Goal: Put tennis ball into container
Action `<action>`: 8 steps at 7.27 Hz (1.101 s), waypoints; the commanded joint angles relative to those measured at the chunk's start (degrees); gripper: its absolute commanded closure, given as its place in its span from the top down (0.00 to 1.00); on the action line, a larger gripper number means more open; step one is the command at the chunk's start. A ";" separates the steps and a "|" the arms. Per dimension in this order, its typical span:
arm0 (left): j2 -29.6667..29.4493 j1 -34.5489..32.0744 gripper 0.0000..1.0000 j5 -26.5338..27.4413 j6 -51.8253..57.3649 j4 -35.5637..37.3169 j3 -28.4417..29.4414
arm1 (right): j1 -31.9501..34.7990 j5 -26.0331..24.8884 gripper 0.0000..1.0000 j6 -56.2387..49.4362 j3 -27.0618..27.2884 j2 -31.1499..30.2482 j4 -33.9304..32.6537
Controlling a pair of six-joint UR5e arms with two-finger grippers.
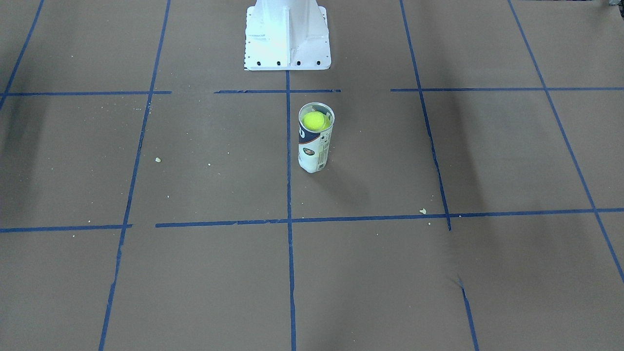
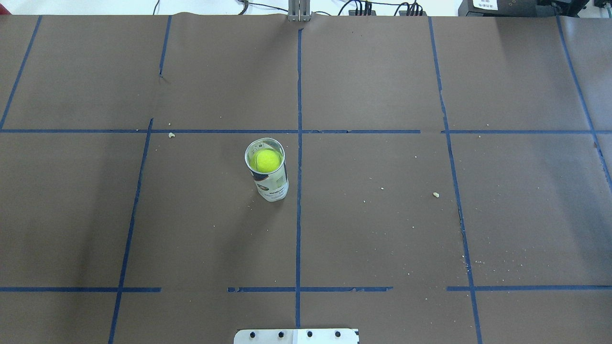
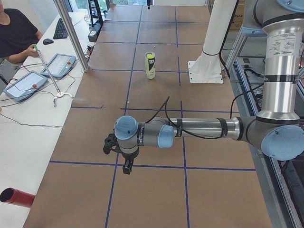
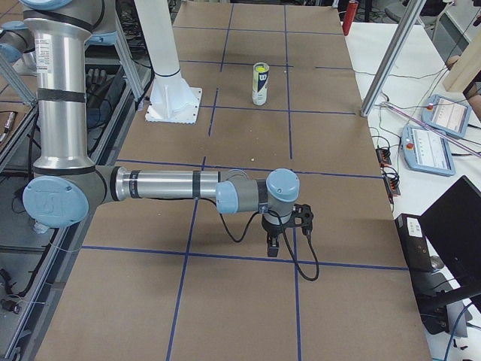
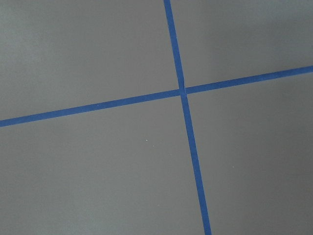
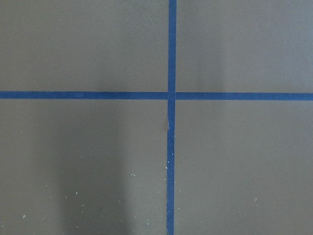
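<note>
The clear container (image 1: pixel 314 146) with its white and navy label stands upright near the table's middle, in front of the robot base. The neon yellow-green tennis ball (image 1: pixel 315 121) sits inside it, just below the open rim; from above the tennis ball (image 2: pixel 266 160) shows through the container (image 2: pixel 272 184) mouth. My left gripper (image 3: pixel 127 167) hangs over the table far from the container (image 3: pixel 150 66), wide open. My right gripper (image 4: pixel 273 246) likewise hangs far from the container (image 4: pixel 260 86), also wide open. Both wrist views show only brown table and blue tape.
The white robot base (image 1: pixel 286 36) stands behind the container. Blue tape lines (image 2: pixel 299 143) grid the brown table, with small crumbs (image 2: pixel 435 194) scattered. A side table holds tablets (image 3: pixel 24 84), a keyboard, a seated person (image 3: pixel 16 33) and a red cylinder (image 3: pixel 16 197).
</note>
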 commanded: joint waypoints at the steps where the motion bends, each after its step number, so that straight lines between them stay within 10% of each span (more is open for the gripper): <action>1: 0.06 -0.35 1.00 0.02 0.03 2.01 -1.08 | -0.09 0.00 1.00 0.00 0.00 0.00 0.00; 8: 0.15 -0.26 1.00 0.02 0.03 2.98 -0.38 | 0.00 0.00 1.00 0.00 0.00 0.00 0.00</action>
